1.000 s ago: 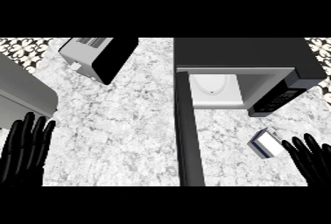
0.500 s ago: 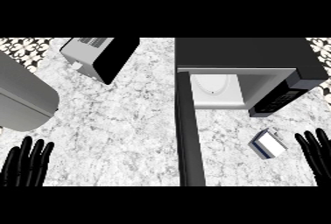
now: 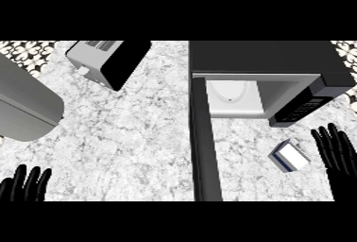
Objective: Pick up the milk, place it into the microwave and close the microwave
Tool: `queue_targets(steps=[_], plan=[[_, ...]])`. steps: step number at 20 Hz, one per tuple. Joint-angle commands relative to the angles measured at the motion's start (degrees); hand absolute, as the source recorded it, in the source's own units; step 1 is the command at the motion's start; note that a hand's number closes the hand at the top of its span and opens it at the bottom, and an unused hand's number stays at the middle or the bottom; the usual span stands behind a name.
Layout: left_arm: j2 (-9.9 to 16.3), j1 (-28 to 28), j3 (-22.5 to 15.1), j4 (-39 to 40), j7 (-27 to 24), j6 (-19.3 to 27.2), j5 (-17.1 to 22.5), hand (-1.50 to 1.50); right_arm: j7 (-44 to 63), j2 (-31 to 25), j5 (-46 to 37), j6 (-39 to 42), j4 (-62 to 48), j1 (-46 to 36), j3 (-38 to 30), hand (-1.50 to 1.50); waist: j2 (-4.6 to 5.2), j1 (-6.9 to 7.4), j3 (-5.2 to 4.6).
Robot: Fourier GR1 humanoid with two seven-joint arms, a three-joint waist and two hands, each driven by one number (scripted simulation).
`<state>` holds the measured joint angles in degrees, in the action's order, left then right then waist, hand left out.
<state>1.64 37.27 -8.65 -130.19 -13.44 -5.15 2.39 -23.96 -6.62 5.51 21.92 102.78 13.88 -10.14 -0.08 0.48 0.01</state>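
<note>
While beside milk (image 3: 290, 156), right hand (image 3: 336, 150) open.

Veined marble-look counter (image 3: 125, 137), matt black microwave (image 3: 265, 54) casing, brushed-metal toaster (image 3: 94, 54), glossy milk (image 3: 290, 156) carton.

Over the last second the left hand (image 3: 25, 184) sinks toward the counter's (image 3: 132, 142) near left corner; 1 second ago its whole length showed by the left edge, and now only the straight fingers show. A big grey rounded object (image 3: 24, 106) juts in from the left edge and stays in place over the counter. The right hand (image 3: 338, 149) shifts slightly up along the right edge, beside the milk (image 3: 290, 156), fingers straight, not touching it.
</note>
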Motion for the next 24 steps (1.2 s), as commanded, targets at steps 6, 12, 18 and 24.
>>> queue_targets(steps=[6,12,18,24], plan=[[0.52,1.45,-0.17,-0.67,-1.61,-1.06,-0.20,-1.50,-10.31,-3.81,-2.32,0.98,-19.09,-6.16,-6.34,-1.50,0.10,-0.05,0.03],[0.22,5.43,-1.08,-0.16,-6.06,-1.71,-0.51,-1.50,-15.59,-3.83,-7.75,-3.06,-25.80,-8.59,-6.36,-1.50,0.04,0.04,0.02],[0.30,2.85,-0.07,-0.59,-2.38,-0.91,0.16,-1.50,-19.88,-6.88,-10.31,-4.56,-37.24,-14.02,-7.95,-1.50,0.10,-0.01,0.02],[-0.61,7.70,-3.31,-0.33,-6.69,-1.27,-2.68,-1.50,-22.34,-11.94,-9.90,0.26,-46.14,-16.46,-8.69,-1.50,0.03,0.13,0.02]])
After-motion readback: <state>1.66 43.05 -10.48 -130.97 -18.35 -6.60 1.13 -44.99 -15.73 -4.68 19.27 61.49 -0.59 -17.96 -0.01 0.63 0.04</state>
